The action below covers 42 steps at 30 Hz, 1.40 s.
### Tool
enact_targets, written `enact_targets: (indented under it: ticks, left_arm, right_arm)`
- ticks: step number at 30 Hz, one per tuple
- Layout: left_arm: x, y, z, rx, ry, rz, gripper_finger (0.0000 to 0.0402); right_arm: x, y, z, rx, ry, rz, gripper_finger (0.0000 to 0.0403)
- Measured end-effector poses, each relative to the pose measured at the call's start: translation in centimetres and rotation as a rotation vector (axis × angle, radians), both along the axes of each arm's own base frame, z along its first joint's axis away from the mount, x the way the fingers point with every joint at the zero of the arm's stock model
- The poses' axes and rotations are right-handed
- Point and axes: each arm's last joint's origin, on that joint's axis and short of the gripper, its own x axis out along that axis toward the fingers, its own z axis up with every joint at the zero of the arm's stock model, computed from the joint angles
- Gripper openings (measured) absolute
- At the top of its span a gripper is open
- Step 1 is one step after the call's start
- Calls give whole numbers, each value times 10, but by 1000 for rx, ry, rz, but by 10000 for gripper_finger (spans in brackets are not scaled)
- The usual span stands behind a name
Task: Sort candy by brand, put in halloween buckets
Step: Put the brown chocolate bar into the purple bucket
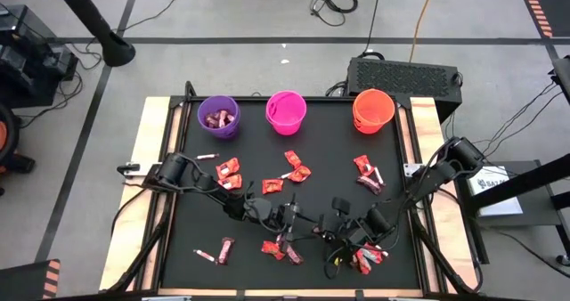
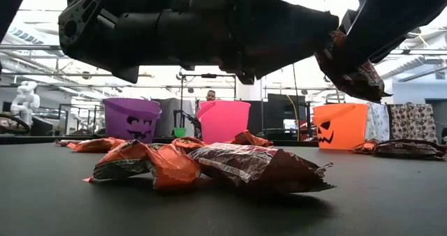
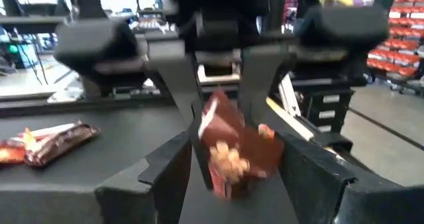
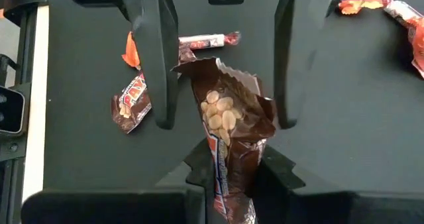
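Note:
My right gripper (image 1: 328, 224) is shut on a dark maroon candy (image 4: 225, 118), held above the table near the front middle; the candy (image 2: 353, 72) hangs clear of the surface. My left gripper (image 1: 301, 219) faces it, open, and its fingers (image 4: 159, 65) stand on either side of the wrapper without touching it. The purple bucket (image 1: 218, 117), pink bucket (image 1: 286, 111) and orange bucket (image 1: 373, 109) line the far edge; the purple one holds maroon candy. Loose candy lies on the black mat: red-orange pieces (image 1: 229, 167), maroon pieces (image 1: 367, 174), a pale stick (image 1: 207, 156).
A pile of candy (image 1: 370, 256) lies under the right arm near the front edge, and more pieces (image 1: 276, 248) lie below the grippers. Wooden table borders (image 1: 147, 158) flank the mat. A dark box (image 1: 401, 74) stands behind the orange bucket.

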Motion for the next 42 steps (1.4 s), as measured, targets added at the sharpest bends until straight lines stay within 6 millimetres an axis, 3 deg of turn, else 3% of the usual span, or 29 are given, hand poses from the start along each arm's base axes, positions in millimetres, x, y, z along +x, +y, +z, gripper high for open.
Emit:
enact_targets:
  ticks: [10, 22, 25, 31, 37, 42]
  left_arm:
    - [1, 2, 1, -2, -6, 66, 197]
    - [0, 2, 0, 5, 3, 65, 45]
    - [0, 2, 0, 28, -3, 68, 13]
    - [0, 6, 3, 75, 25, 118, 14]
    - [-11, 14, 34, 236, 187, 214, 14]
    - [-40, 27, 77, 403, 370, 335, 14]
  right_arm:
    - [0, 0, 0, -1, 2, 0, 66]
    - [0, 0, 0, -30, 5, 33, 69]
    - [0, -1, 0, -47, 4, 44, 82]
    - [0, -7, -2, -108, 22, 9, 145]
    - [-4, -14, -3, -243, 14, -56, 211]
    - [-2, -14, -2, -255, -16, -74, 244]
